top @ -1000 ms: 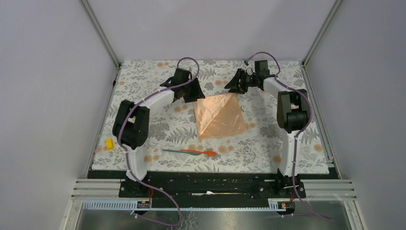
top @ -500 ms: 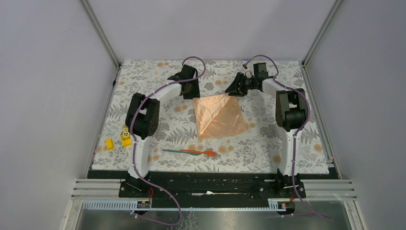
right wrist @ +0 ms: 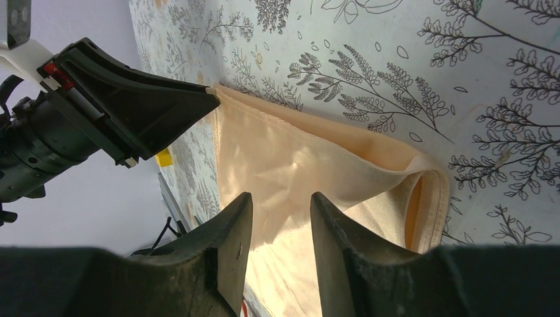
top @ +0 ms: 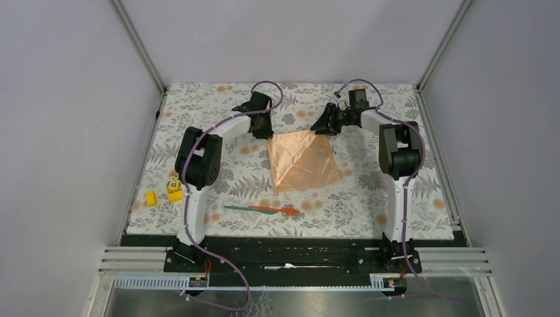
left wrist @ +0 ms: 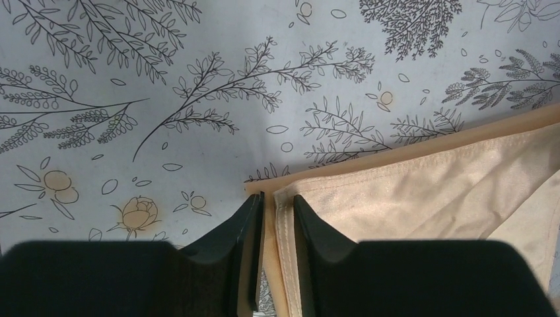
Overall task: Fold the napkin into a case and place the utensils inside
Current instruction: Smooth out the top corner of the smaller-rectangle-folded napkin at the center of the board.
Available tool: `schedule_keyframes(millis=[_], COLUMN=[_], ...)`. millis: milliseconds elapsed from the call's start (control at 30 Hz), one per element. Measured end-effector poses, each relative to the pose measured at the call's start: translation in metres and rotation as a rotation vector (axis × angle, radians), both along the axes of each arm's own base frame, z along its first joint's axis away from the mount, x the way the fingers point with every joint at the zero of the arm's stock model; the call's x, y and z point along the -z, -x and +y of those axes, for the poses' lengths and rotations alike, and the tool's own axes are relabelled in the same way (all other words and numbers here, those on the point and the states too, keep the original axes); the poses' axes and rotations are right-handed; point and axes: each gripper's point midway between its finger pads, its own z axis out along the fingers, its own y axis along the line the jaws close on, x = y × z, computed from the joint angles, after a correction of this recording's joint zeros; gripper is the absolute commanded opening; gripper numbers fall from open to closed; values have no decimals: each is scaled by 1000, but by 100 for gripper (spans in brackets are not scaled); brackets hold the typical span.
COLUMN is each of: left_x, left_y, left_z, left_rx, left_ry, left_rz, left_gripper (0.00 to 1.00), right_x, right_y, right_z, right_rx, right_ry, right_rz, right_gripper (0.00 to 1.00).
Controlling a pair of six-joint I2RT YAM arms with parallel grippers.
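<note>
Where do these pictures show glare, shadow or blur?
Top external: even, soft light, mild sheen on the napkin. Left wrist: the left tool is nearly black, a shadow lining the napkin's edge. Right wrist: soft light on the napkin.

No text, label, brand or number can be read in any view but top external. A small yellow piece (top: 174, 181), toward 9 o'clock on the tablecloth (top: 370, 198), bears dark marks that read 12.
</note>
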Motion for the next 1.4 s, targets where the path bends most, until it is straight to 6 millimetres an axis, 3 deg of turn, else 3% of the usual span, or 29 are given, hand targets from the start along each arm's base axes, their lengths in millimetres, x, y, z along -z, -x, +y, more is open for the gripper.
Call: schedule_keyframes(millis=[267, 733, 933, 1167, 1400], left_x=[1, -1, -2, -16, -14], left_y=[-1, 8, 9, 12, 15], left_z=[1, 7, 9, 11, 12], left_rx=[-1, -9, -16, -18, -20], left_ry=[2, 6, 9, 20, 17], left_rz=[2, -9, -9, -32, -25], left_gripper=[10, 8, 13, 15, 31], right_x=[0, 18, 18, 16, 11], right_y=[0, -10, -11, -12, -12], right_z=[0, 2, 2, 2, 5], right_rx=[0, 1, 1, 0, -4], right_ry=[1, -1, -1, -4, -31], right_rz=[0, 21, 19, 15, 20], right_gripper=[48, 52, 54, 54, 58])
